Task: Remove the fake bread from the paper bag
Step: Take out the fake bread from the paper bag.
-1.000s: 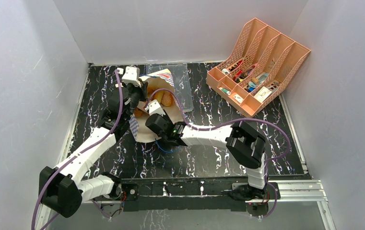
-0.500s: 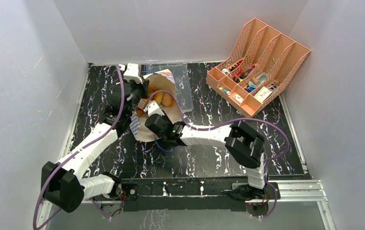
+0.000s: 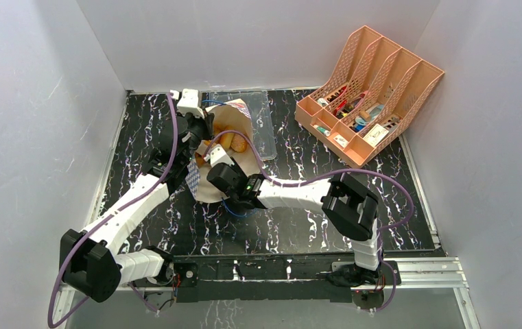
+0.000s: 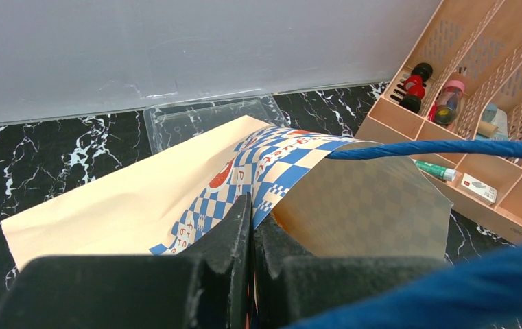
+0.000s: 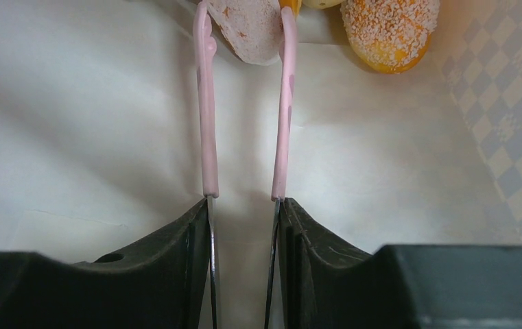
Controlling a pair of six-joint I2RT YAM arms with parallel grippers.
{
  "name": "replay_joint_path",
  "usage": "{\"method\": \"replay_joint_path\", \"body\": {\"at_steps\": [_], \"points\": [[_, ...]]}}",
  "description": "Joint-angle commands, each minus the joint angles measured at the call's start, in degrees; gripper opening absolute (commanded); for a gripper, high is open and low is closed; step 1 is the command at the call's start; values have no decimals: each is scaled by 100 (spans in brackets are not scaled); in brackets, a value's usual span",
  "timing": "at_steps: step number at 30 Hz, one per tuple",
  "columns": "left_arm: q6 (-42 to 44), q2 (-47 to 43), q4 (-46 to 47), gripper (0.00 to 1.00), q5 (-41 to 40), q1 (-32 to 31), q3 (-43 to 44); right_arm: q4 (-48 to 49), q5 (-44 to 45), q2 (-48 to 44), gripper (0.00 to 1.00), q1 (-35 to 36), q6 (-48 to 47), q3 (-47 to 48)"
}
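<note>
The paper bag (image 3: 239,115) lies on the black marble table with its mouth held open. My left gripper (image 3: 199,134) is shut on the bag's checkered rim (image 4: 282,164), its fingers (image 4: 234,226) pinched on the paper, with a blue cord handle (image 4: 436,147) beside them. My right gripper (image 5: 243,202) is inside the bag, part open with pink-tipped tongs (image 5: 206,103). The tong tips are open around a pale fake bread slice (image 5: 247,27). A sugared golden bun (image 5: 389,31) lies next to it. In the top view, orange bread (image 3: 234,142) shows in the bag's mouth.
A clear plastic tray (image 3: 266,120) lies behind the bag against the back wall; it also shows in the left wrist view (image 4: 203,116). A pink lattice file organizer (image 3: 368,89) with small items stands at the back right. White walls enclose the table.
My left gripper has hardly moved, and the bag's mouth is about as open as before. The right arm has hardly moved.
</note>
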Motion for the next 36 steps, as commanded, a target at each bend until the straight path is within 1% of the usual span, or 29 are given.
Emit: {"method": "replay_joint_path", "body": {"at_steps": [1,8,15,21,29,33,35,36], "points": [[-156,-6,-22,0,217,-81,218,190,99,58,36,75,-317,434],[-193,9,-22,0,296,-89,224,198,225,290,37,75,-499,698],[-249,-13,-16,0,382,-103,202,211,574,614,38,57,-637,978],[-254,-48,3,0,389,-107,151,337,881,840,40,-41,-673,1100],[-259,-46,27,0,398,-107,138,427,996,1155,41,-191,-816,1329],[-254,-47,13,0,358,-115,157,420,1007,1209,39,-262,-832,1374],[-244,-39,-1,0,324,-116,156,410,976,1189,35,-284,-811,1360],[-243,-34,-5,0,292,-112,156,409,950,1165,31,-298,-797,1345]]}}
